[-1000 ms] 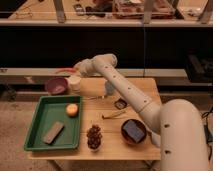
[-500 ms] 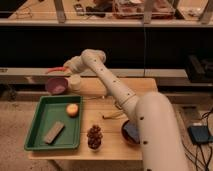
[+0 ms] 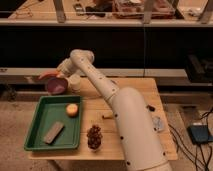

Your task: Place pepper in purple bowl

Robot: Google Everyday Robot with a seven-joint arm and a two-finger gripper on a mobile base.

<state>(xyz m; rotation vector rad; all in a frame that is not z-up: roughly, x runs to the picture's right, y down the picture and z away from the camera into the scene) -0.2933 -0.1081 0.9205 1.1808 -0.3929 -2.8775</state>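
Note:
The pepper point(image 3: 47, 76) is a slim orange-red piece sticking out to the left of my gripper point(image 3: 58, 74), which is shut on it. Both hang just above the far left rim of the purple bowl point(image 3: 56, 86), which stands at the table's back left corner. The arm reaches across the table from the lower right and hides part of the table's middle. Whether the pepper touches the bowl I cannot tell.
A cream cup point(image 3: 75, 82) stands right beside the bowl. In front is a green tray point(image 3: 40, 142) holding a round orange fruit point(image 3: 72, 110) and a grey-brown block point(image 3: 53, 131). A pine cone point(image 3: 94, 136) and a small pale piece point(image 3: 106, 116) lie on the table.
The arm has swung further left with the pepper, from beside the cup to above the purple bowl's far left rim. The other things have not moved.

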